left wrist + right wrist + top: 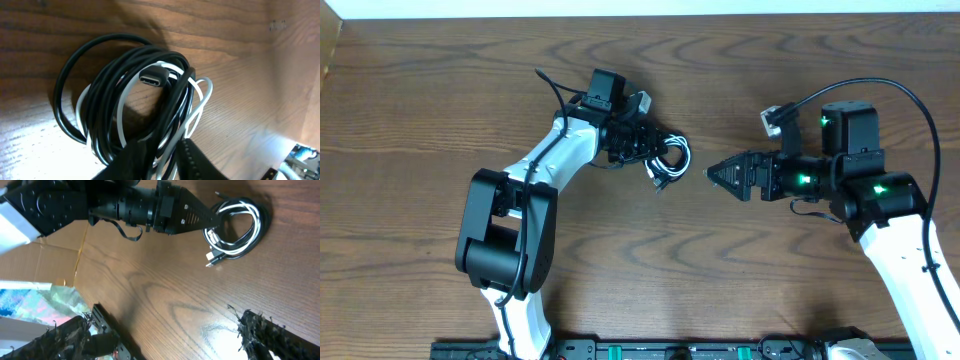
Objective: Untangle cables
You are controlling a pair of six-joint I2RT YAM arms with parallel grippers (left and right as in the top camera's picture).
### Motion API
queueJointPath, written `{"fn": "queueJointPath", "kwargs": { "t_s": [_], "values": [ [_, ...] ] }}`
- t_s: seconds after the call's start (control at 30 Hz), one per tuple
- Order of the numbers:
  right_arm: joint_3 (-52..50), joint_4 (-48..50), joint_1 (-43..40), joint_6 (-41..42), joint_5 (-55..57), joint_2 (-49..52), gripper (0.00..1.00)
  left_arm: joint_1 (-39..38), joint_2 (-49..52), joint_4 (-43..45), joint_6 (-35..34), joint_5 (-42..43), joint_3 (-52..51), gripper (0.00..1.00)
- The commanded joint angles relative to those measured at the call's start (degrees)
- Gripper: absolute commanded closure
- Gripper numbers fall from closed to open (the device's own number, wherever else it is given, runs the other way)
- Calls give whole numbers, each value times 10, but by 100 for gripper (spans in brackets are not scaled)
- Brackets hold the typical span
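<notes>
Left gripper (161, 152) is closed on the cables (670, 160). In its own wrist view the two dark fingers (131, 159) come up from the bottom edge with several strands of the coil pinched between them. The right wrist view shows the jaws tapering to a point at the edge of the bundle.

The cables lie as one loose coil on the surface (420, 110), roughly midway between the two arms. Several black cables (105, 100) loop round together. A thinner white cable (206, 97) winds through them and bulges out on one side of the coil. A flat oval plug (152, 79) on a black lead lies across the middle of the loop, its open end facing the left wrist camera. Small metal plug ends (213, 257) stick out of the coil on the side toward the bottom of the overhead view and rest on the wood.

The right gripper (712, 175) is near the coil but apart from it, pointing at it across a strip of wood. It is open, its fingers standing wide apart at the lower corners of its wrist view. The left arm (555, 150) reaches in from the lower left of the overhead view, and the right arm (890, 200) from the lower right.
</notes>
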Motion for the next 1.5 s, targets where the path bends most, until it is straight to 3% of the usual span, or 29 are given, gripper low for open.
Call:
{"fn": "queueJointPath", "kwargs": {
  "t_s": [0.0, 0.13, 0.33, 0.6, 0.83, 1.0, 1.47],
  "values": [
    [7, 0, 16, 3, 17, -2, 5, 1, 2, 0, -3, -3, 9, 89],
    [7, -2, 17, 3, 30, -2, 4, 1, 2, -1, -13, 8, 9, 93],
    [7, -5, 18, 3, 46, -2, 1, 1, -27, 32, -13, 169, 9, 93],
    [7, -16, 20, 11, 129, -2, 1, -2, -97, 40, -26, 270, 9, 93],
    [6, -26, 20, 19, 189, -2, 1, -14, -176, 59, -54, 276, 9, 92],
    [6, -22, 20, 41, 189, -2, 1, -42, -226, 132, -109, 275, 9, 93],
    [6, 26, 10, 74, 205, -2, 1, -79, -245, 159, -122, 267, 9, 93]
  ]
}}
